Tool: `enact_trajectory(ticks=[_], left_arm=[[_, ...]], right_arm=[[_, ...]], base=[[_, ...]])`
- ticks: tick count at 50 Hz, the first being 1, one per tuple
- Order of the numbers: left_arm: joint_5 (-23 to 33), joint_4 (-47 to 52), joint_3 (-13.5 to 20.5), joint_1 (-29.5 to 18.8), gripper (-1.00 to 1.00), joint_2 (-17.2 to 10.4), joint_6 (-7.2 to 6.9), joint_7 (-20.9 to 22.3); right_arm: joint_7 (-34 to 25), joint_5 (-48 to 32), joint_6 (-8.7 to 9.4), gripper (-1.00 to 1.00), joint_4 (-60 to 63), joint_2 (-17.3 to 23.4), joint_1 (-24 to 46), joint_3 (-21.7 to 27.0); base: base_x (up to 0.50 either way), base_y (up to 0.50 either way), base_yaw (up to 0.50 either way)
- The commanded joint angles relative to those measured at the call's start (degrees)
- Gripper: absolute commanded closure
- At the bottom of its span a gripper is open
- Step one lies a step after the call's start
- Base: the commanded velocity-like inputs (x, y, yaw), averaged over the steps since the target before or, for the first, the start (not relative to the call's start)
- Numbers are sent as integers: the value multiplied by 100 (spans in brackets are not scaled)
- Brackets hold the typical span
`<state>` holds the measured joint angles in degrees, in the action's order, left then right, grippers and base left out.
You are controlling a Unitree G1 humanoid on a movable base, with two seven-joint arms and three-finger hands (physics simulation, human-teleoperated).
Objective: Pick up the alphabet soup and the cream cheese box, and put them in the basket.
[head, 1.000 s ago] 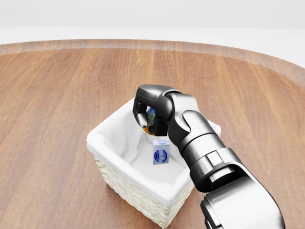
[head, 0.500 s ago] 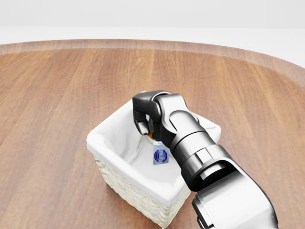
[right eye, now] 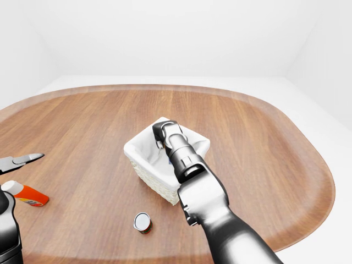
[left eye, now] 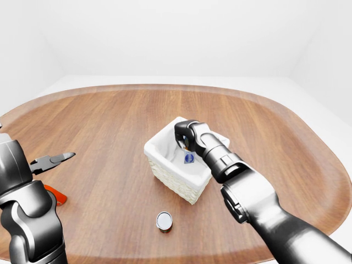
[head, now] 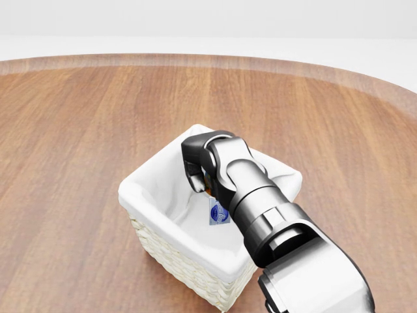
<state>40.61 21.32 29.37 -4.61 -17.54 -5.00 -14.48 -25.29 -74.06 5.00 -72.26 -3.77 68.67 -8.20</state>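
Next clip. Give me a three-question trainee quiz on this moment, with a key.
1. True or false: the white-lined wicker basket already holds a small white box with a blue label.
2. Which hand reaches into the basket: A) left hand, B) right hand?
3. In the left-eye view, the small round can with a white lid stands on the ______ tabletop, below the basket.

Key: 1 true; 2 B; 3 wooden. The right hand's fingers cover something orange and grip it. The left hand hangs at the view's left edge.

Glossy grey segmented arms; right hand (head: pixel 199 166) black-knuckled.
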Motion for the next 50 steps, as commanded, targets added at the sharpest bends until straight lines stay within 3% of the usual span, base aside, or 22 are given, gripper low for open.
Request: enact_trajectory(ticks=[1, 5, 6, 7, 20, 35, 40, 44, 45, 47, 50], left_arm=[[5, 46, 4, 6, -100, 7, 0, 25], [13, 79, 6, 3, -100, 5, 0, 49], [17, 99, 7, 6, -100, 7, 0, 63], [9, 34, 3, 7, -100, 10, 0, 16], [3, 68, 24, 30, -100, 11, 0, 42], [5, -16, 8, 24, -100, 12, 0, -22], [26, -15, -10, 14, -100, 10, 0, -9], [26, 45, 7, 19, -100, 10, 0, 30], [30, 14, 0, 13, -100, 12, 0, 7], [19, 23, 19, 12, -100, 13, 0, -2], [37, 43, -1, 17, -100, 9, 0, 31]], right_arm=[[164, -108, 0, 100, 25, -12, 44, -38], [191, -78, 0, 100, 25, -18, 66, -23], [170, -71, 0, 35, 49, -28, 79, -23], [137, -76, 0, -100, 75, -35, 102, -36], [-794, -366, 0, -100, 751, 183, 538, -75], [-1442, -654, 0, -100, 1326, 408, 1092, 151], [-1073, -266, 0, -100, 1251, 482, 1483, 383], [-450, 300, 0, -100, 1204, 507, 1766, 558], [27, 748, 0, -100, 1307, 416, 1801, 851], [296, 1199, 0, -100, 1414, 380, 1754, 837], [1294, 1735, 0, -100, 1635, 398, 1651, 847]], base=[[0, 0, 0], [0, 0, 0], [0, 0, 0], [0, 0, 0], [0, 0, 0], [0, 0, 0], [0, 0, 0], [0, 0, 0], [0, 0, 0], [0, 0, 0], [0, 0, 0]])
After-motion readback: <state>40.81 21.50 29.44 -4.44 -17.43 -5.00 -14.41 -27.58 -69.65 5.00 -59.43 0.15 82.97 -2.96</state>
